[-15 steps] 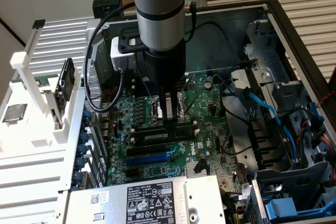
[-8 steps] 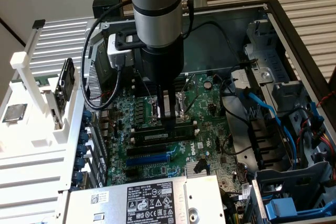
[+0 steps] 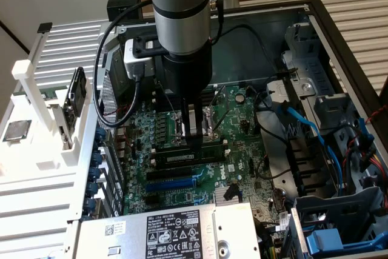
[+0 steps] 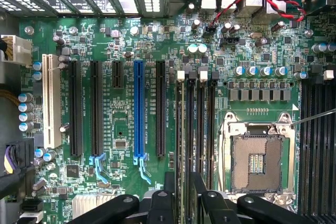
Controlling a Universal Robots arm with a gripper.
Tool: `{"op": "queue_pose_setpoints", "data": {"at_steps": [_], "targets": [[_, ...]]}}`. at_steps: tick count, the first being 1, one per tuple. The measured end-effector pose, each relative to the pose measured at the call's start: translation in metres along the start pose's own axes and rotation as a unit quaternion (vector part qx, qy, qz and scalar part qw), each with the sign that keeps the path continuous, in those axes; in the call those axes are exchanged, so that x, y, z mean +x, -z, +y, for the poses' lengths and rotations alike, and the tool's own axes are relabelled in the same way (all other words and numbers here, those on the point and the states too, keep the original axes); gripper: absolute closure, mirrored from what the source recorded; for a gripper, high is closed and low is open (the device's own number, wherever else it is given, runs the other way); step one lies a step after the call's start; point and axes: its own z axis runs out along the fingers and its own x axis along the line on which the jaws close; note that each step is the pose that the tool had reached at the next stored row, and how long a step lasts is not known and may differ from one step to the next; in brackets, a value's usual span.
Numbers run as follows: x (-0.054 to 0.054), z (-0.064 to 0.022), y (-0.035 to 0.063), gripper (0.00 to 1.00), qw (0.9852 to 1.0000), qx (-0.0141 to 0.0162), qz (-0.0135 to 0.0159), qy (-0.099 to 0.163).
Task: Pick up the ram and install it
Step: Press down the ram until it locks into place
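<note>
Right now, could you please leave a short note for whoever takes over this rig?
Gripper: open, low over the memory slots beside the processor socket.
Ram: appears to stand in a slot just below the gripper, not gripped.
Done: the ram looks placed in its slot.
Left: whether it is pressed fully home cannot be told.

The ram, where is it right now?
In the exterior view, the ram sits edge-on in the motherboard, right beneath the tool, near the blue expansion slot.
</note>
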Motion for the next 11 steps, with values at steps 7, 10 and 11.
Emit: {"op": "queue_pose_setpoints", "data": {"at_steps": [7, 10, 11], "targets": [[0.0, 0.0, 0.0, 0.82, 1.0, 0.0, 0.0, 0.0], [0.0, 0.0, 0.0, 0.89, 1.0, 0.0, 0.0, 0.0], [0.0, 0.0, 0.0, 0.89, 1.0, 0.0, 0.0, 0.0]]}}
